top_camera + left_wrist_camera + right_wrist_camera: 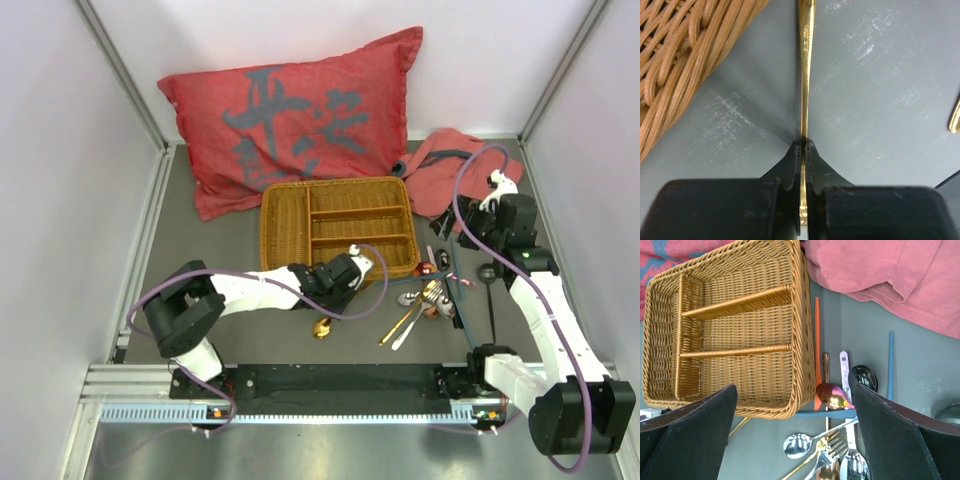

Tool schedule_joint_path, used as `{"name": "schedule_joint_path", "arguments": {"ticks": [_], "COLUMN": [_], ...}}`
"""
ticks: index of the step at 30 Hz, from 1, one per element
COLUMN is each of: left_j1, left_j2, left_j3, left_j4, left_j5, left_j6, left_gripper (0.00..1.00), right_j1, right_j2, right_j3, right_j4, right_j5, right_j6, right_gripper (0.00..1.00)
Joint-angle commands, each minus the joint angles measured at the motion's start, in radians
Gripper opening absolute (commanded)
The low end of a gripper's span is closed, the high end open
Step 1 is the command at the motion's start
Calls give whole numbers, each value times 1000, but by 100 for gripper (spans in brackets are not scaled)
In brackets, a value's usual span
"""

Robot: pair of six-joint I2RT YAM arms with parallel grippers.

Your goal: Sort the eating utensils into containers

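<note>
Pick-up step: left gripper [803, 145] is clamped on the gold spoon [806, 60] handle, just beside the wicker tray [675, 65]. Right gripper [795, 425] hangs spread, empty. Next move likely calls for lifting into a compartment.

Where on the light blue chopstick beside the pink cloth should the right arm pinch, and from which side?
Probably the half of the blue chopstick nearer the cloth, from straight above, pinching across its thin width. It lies flat on bare table with open space either side there; its other half runs close beside a dark spoon bowl.
</note>
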Motion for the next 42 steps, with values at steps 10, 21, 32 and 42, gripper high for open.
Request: {"name": "schedule_joint_path", "arguments": {"ticks": [10,21,32,42], "left_j1": [-28,30,487,677], "left_j2": [-412,-531,-313,-114], "left_j3": [-86,80,236,261], "left_j4": [-134,-58,27,-32], "left_j5": [201,-141,-17,31], "left_j6": [-61,-114,-133,-157], "left_gripper": [0,0,0,0], "right_j1": [10,10,11,11], "right_j2": [-59,-23,30,104], "right_j3": [62,74,92,100], "right_j4": [-49,-32,-34,-87], "right_j5": [9,-23,-30,104], "right_j6": [-12,-9,-32,-59], "right_gripper": [99,99,99,99]}}
